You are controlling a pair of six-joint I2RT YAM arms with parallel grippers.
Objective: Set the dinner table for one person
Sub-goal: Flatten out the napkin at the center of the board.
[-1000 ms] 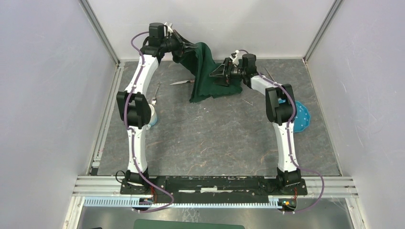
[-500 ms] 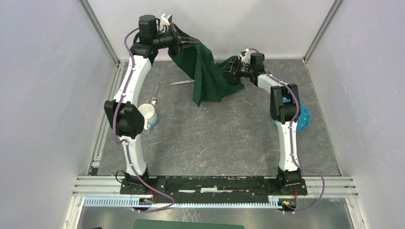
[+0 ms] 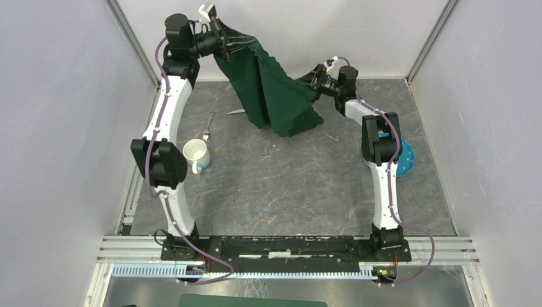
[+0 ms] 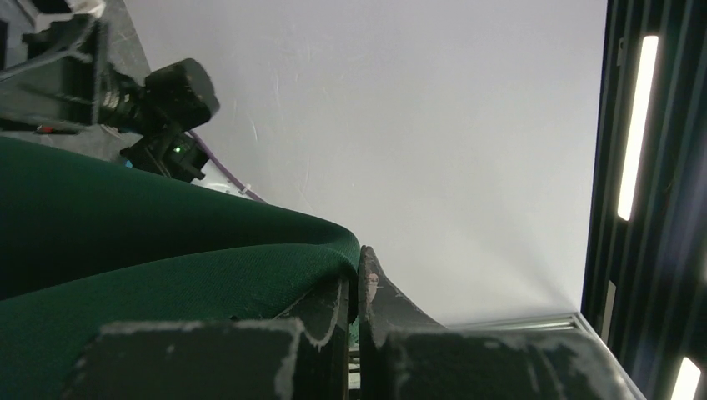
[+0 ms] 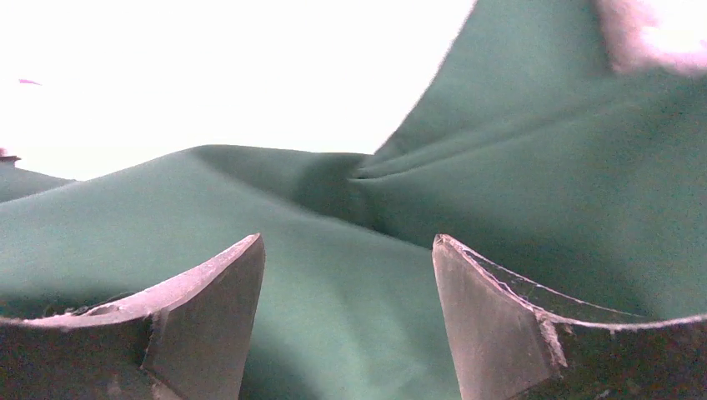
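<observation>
Dark green cloth [image 3: 271,89] hangs lifted over the 12 o'clock end of the dark-grey stone-look tabletop [image 3: 287,185] lying flat below; one edge of the cloth is pinched tight between the left fingers [image 4: 388,312], high at 11 o'clock; the right fingers [image 5: 208,283] stand wide apart at 1 o'clock, fabric just before them, not closed on it. White mug [image 3: 196,155] stands at 9 o'clock; round blue plate [image 3: 404,157] lies at 3 o'clock.
</observation>
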